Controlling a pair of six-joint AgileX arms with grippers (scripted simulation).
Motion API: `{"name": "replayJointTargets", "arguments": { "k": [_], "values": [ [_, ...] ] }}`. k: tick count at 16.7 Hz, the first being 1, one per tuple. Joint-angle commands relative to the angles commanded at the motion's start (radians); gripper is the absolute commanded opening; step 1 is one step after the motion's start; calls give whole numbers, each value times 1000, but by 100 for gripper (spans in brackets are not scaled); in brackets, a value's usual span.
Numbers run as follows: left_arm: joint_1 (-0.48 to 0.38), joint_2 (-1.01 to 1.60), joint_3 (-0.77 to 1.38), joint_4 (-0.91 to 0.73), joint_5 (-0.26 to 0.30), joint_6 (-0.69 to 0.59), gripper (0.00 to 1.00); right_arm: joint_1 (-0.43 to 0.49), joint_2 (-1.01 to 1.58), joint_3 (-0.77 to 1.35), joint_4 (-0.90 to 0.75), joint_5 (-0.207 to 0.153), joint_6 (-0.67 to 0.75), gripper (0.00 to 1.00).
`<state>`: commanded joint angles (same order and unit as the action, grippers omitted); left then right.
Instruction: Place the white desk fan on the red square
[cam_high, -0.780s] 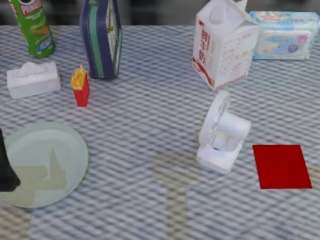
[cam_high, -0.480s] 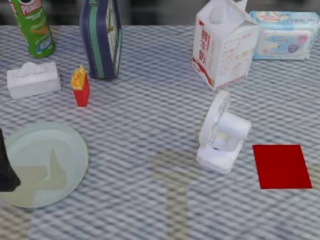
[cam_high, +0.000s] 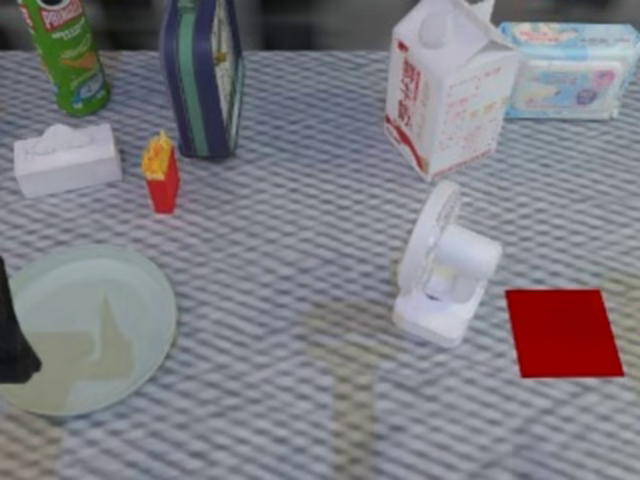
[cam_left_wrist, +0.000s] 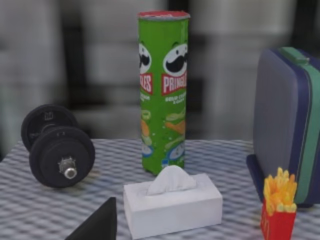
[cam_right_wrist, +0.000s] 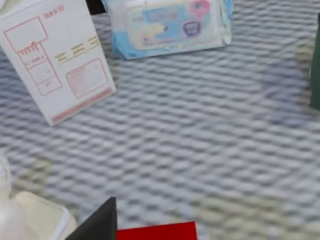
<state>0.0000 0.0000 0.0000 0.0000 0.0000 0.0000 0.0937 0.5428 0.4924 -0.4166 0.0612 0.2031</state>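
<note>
The white desk fan (cam_high: 445, 265) stands upright on the patterned cloth right of centre, its round head tilted toward the milk carton. The red square (cam_high: 563, 332) lies flat just to its right, a small gap between them. In the right wrist view the fan's base (cam_right_wrist: 35, 220) and the red square (cam_right_wrist: 157, 232) show at the near edge, on either side of one black finger (cam_right_wrist: 100, 222) of my right gripper; the jaws stand wide with nothing between them. My left gripper (cam_high: 10, 345) is parked at the table's left edge, open and empty.
A white-and-red milk carton (cam_high: 445, 85) and a wipes pack (cam_high: 570, 70) stand behind the fan. At the left are a pale green plate (cam_high: 90, 330), a tissue box (cam_high: 65, 160), a red fries box (cam_high: 162, 175), a Pringles can (cam_high: 65, 55), a navy-green clock (cam_high: 205, 75) and a dumbbell (cam_left_wrist: 57, 147).
A faint shadow has crept in at the top view's right edge beside the red square. The fan, the square and the left arm have not moved.
</note>
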Motion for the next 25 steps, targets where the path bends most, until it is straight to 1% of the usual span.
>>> {"name": "replayJointTargets", "arguments": {
  "k": [4, 7, 12, 16, 19, 21, 25],
  "values": [
    [0, 0, 0, 0, 0, 0, 100, 75, 348, 361, -243, 16, 160, 100],
    [0, 0, 0, 0, 0, 0, 100, 144, 627, 658, -429, 18, 299, 100],
    [0, 0, 0, 0, 0, 0, 100, 266, 1086, 1137, -725, 1, 533, 100],
    [0, 0, 0, 0, 0, 0, 100, 355, 1404, 1454, -925, -21, 691, 100],
    [0, 0, 0, 0, 0, 0, 100, 410, 1586, 1630, -1042, -40, 778, 100],
    [0, 0, 0, 0, 0, 0, 100, 437, 1671, 1708, -1097, -50, 817, 100],
    [0, 0, 0, 0, 0, 0, 100, 456, 1727, 1760, -1135, -58, 843, 100]
  ]
}}
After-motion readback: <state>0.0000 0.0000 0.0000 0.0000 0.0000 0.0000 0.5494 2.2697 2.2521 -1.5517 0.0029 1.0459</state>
